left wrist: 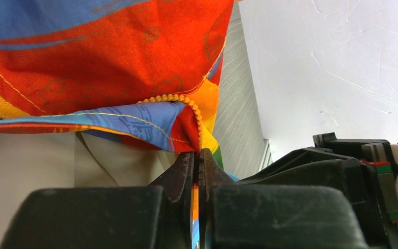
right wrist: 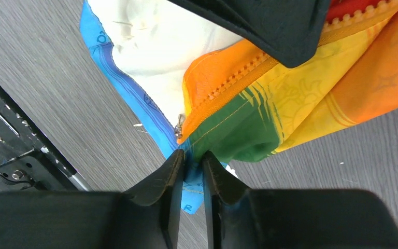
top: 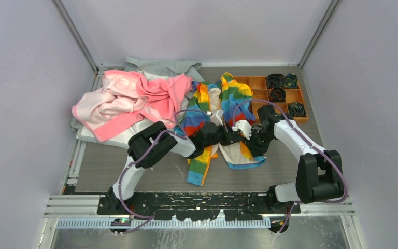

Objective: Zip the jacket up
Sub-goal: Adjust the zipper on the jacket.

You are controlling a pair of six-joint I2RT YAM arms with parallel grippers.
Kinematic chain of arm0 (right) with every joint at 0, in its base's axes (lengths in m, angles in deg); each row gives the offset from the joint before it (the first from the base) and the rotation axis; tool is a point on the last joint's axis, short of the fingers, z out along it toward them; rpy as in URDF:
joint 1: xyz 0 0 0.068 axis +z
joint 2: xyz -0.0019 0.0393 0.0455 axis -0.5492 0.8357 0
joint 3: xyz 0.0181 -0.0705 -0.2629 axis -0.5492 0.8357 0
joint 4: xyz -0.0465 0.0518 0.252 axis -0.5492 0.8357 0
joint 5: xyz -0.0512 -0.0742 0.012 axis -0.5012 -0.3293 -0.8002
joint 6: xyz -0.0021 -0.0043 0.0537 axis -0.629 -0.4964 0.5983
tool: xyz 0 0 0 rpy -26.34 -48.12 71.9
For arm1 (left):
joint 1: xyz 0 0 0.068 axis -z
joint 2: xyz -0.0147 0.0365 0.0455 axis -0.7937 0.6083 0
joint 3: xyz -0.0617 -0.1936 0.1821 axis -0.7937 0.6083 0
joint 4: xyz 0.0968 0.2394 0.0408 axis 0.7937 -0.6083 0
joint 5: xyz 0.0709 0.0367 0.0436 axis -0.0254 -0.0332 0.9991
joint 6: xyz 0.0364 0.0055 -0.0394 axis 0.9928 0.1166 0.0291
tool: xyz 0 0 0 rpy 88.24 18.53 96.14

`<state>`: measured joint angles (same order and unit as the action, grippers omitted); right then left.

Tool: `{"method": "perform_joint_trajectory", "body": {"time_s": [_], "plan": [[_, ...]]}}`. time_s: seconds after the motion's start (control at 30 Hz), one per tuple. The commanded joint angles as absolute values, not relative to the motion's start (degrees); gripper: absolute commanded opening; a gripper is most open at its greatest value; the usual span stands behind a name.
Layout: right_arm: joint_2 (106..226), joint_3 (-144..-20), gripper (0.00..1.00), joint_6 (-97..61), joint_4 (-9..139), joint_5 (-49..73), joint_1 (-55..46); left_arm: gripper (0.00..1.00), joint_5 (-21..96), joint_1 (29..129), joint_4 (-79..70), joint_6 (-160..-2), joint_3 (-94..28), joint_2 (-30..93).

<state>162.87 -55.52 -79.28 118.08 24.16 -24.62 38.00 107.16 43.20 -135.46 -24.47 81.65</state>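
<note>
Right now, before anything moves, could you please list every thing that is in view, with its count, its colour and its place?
jacket: one, rainbow stripes with cream lining and orange zipper, middle of the table
pink garment: one, pink, back left, crumpled
grey garment: one, grey, behind the pink garment
tray: one, orange, back right, with compartments
dark rolls: four, black, in the tray's compartments
table: one, grey wood grain, under everything
arms: two, black and white, near edge, reaching to the jacket
left end effector: one, black, shut on the jacket's edge by the zipper
right end effector: one, black, shut on the jacket's blue hem
</note>
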Motion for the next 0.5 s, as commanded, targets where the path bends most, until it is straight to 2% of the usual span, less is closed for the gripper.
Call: {"method": "perform_joint_trajectory", "body": {"time_s": [0.0, 0.23, 0.47], "plan": [[163.9, -57.4, 0.28, -76.4, 117.5, 23.4, -25.6, 0.00, 41.0, 106.7, 47.9, -134.3, -26.5, 82.4], [164.9, -57.6, 0.32, -74.8, 117.4, 24.9, -26.7, 0.00, 41.4, 106.7, 48.0, -133.6, -26.7, 82.7], [165.1, -58.2, 0.14, -73.2, 116.7, 23.5, -27.6, 0.00, 41.6, 106.5, 47.3, -133.4, -27.9, 83.7]]}}
